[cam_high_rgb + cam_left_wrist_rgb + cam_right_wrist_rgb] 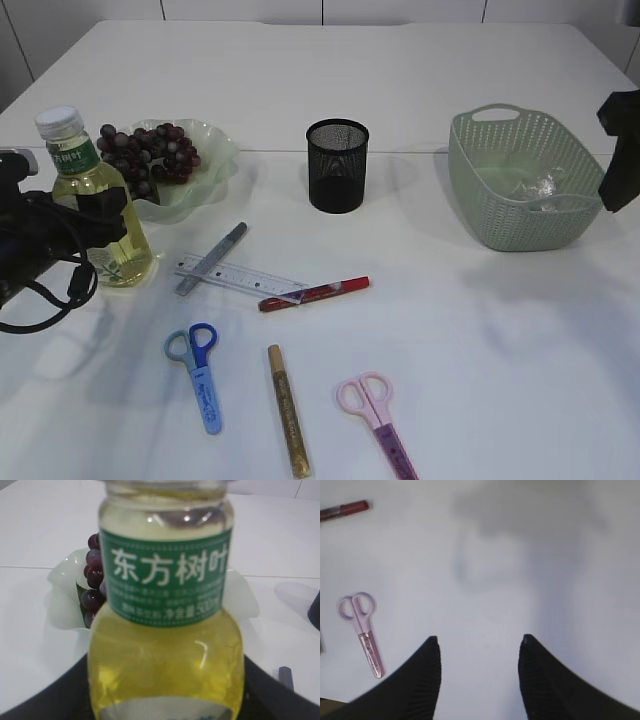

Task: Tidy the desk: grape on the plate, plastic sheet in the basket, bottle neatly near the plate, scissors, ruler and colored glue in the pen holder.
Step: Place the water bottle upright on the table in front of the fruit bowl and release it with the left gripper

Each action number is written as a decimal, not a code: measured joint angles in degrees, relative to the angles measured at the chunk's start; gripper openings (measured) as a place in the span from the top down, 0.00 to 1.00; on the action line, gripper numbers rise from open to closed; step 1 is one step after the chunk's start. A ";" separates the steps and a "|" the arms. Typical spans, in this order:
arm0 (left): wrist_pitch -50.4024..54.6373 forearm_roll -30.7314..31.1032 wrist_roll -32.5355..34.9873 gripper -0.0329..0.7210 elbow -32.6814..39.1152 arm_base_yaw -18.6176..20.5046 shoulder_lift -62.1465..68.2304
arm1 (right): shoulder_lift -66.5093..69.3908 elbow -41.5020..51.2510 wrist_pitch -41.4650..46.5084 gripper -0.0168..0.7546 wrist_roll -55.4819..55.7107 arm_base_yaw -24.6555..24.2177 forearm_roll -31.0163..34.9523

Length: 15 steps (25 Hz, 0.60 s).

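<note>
At left of frame your left pincer grips the bottle; your right pincer stands half open, empty.

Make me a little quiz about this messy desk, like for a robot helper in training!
1. True or false: the grapes are already on the plate.
2. How many scissors lie on the table?
3. What is inside the basket: A) ruler, B) plastic sheet, C) bottle?

Key: 1 true. 2 two, the blue scissors and the pink scissors. 3 B.
</note>
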 joint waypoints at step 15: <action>0.00 0.32 0.72 0.35 0.00 0.00 0.00 | 0.00 0.00 0.00 0.45 -0.10 0.00 0.00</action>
